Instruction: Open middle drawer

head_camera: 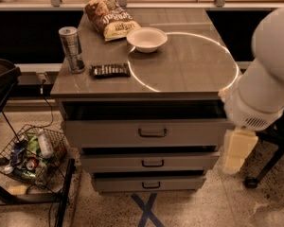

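The grey cabinet (151,79) has three drawers. The middle drawer (113,162) is a low grey front with a small dark bar pull (153,163). It sits under the taller top drawer (104,134), which stands slightly pulled out. The third drawer (118,184) is lowest. My white arm (265,84) comes in from the right. My gripper (235,156) hangs cream-coloured beside the cabinet's right side, level with the top and middle drawers. It is well to the right of the pull and holds nothing that I can see.
On the cabinet top are a can (72,48), a chip bag (109,18), a white bowl (146,39) and a dark snack bar (110,70). A wire basket (31,155) of bottles stands on the floor at left, a chair caster (251,182) at right, and blue tape (149,209) lies in front.
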`<state>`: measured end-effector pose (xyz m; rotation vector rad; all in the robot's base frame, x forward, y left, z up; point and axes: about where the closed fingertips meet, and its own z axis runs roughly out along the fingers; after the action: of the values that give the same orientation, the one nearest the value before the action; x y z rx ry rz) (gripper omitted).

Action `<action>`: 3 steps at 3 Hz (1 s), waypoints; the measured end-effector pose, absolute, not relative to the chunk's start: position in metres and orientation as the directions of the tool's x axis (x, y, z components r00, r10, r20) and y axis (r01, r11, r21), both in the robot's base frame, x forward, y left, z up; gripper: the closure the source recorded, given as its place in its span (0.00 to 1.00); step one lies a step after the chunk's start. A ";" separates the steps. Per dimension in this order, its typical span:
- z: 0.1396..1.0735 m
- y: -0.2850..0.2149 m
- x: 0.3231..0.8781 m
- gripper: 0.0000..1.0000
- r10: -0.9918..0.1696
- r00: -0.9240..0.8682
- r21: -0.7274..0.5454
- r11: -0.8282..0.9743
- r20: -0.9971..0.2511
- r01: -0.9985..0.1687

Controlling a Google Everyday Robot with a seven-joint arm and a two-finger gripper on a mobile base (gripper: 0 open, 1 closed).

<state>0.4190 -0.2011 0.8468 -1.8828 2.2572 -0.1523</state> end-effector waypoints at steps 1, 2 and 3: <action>0.798 -0.193 0.393 0.00 -0.980 -0.186 -0.143 0.194 -0.064 -0.971; 0.751 -0.186 0.357 0.00 -0.972 -0.231 -0.060 0.234 -0.053 -0.970; 0.751 -0.186 0.357 0.00 -0.972 -0.231 -0.060 0.234 -0.053 -0.970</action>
<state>0.3573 -0.1864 0.7507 -1.8970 2.4048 -0.0226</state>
